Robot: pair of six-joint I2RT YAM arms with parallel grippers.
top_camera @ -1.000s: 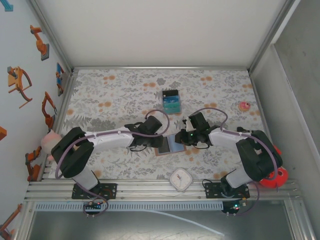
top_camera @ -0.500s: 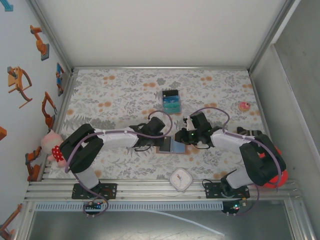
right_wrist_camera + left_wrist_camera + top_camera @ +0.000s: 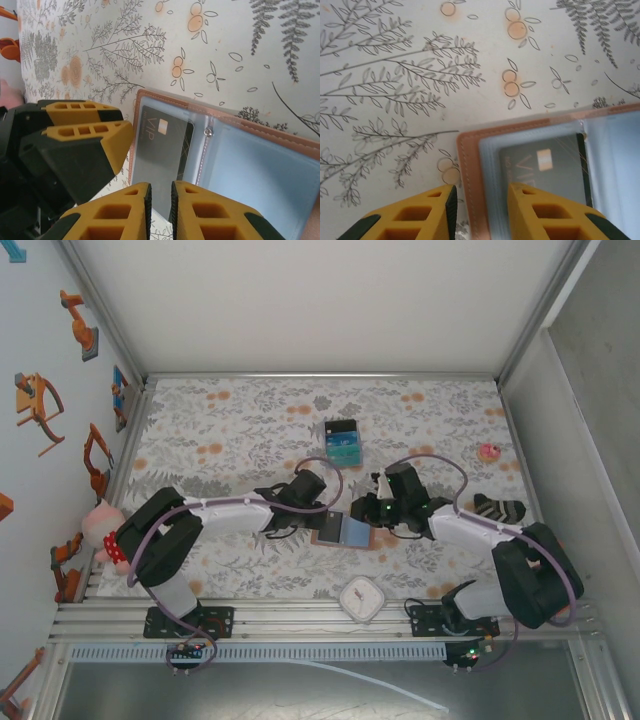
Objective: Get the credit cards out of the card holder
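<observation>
Closing in since a second ago, the left gripper (image 3: 480, 194) is now being set astride the left edge of the open terracotta-brown leather card holder (image 3: 345, 532) at mid-table, jaws partly spread, nothing pinched. The right gripper (image 3: 160, 189) is being held nearly pressed together at the clear plastic sleeve (image 3: 198, 150); whether it is being pinched cannot be told. One dark grey plastic card (image 3: 162, 145) is still sleeved, so extraction is judged imminent. "VIP" is being shown on it; teal and black cards (image 3: 342, 443) are lying beyond.

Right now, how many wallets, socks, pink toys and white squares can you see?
Open brown leather card holder: 1
Dark sock: 1
Pink toys, a small round one and a plush one: 2
White rounded square object: 1
Total: 5
</observation>
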